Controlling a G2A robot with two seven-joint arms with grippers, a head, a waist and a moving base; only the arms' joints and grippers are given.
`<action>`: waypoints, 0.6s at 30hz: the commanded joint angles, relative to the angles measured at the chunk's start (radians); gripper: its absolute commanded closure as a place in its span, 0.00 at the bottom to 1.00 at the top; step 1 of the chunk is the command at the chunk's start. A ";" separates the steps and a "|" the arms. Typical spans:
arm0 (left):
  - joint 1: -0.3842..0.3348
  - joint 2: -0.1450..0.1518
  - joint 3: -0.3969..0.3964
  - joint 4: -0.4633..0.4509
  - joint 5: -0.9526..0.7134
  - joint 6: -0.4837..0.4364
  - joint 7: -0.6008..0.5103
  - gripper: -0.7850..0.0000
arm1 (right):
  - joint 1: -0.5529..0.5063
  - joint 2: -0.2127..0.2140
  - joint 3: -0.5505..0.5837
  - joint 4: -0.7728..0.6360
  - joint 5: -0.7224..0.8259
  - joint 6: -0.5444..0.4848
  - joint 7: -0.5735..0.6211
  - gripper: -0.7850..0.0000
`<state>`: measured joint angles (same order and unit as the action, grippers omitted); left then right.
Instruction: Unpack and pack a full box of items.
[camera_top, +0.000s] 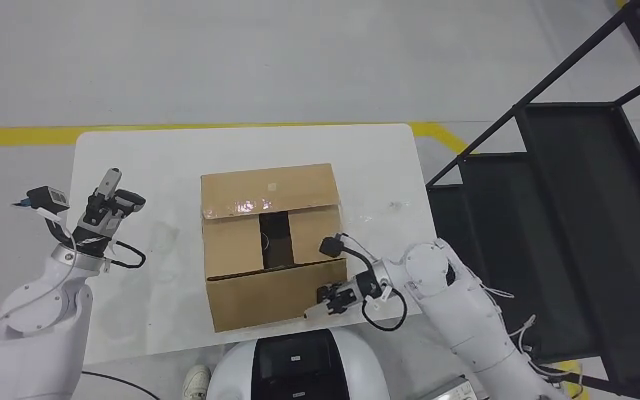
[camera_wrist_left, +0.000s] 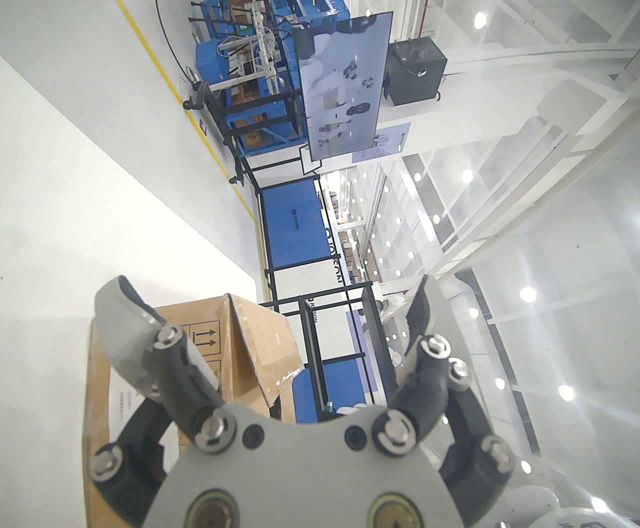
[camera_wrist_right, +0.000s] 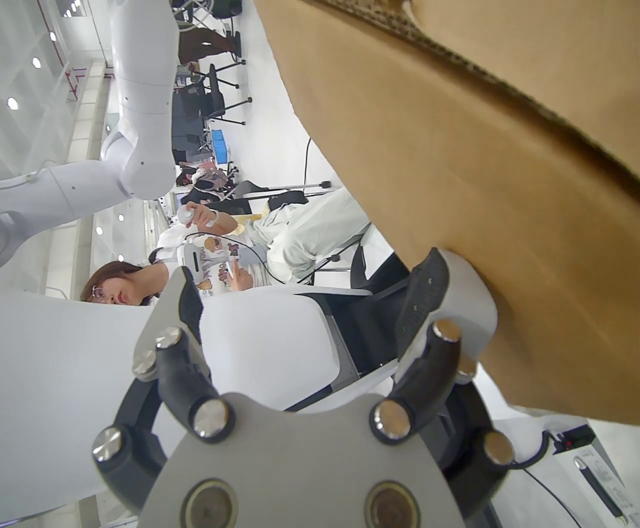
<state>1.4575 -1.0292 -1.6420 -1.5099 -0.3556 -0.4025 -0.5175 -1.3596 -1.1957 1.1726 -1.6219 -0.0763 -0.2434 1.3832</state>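
Cardboard box (camera_top: 268, 195), flaps ajar | right gripper (camera_top: 322, 303) spread, one finger against near flap (camera_top: 275, 290) | left gripper (camera_top: 108, 192) agape, empty | flap likely stiff, light: take its free edge

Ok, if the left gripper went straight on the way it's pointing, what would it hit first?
Likely nothing: the left gripper aims into open space, with the box off to one side, though depth is unclear.

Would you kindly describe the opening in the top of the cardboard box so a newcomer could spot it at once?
A brown cardboard box sits in the middle of the white table. In the centre of its top, on the robot's side of the far flap, is the opening: the one dark patch amid brown cardboard.
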 joint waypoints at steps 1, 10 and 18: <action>0.000 0.000 0.000 0.000 0.000 0.000 0.000 0.00 | 0.005 0.000 -0.017 0.009 -0.027 0.010 -0.021 0.00; 0.000 0.000 0.000 0.000 0.000 0.000 0.000 0.00 | 0.021 0.004 -0.079 0.046 -0.112 0.053 -0.089 0.00; 0.000 0.000 0.000 0.000 0.000 0.000 0.000 0.00 | 0.043 0.001 -0.142 0.075 -0.161 0.107 -0.151 0.00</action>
<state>1.4575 -1.0292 -1.6420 -1.5099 -0.3556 -0.4025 -0.5175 -1.3206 -1.1935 1.0374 -1.5515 -0.2362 -0.1431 1.2388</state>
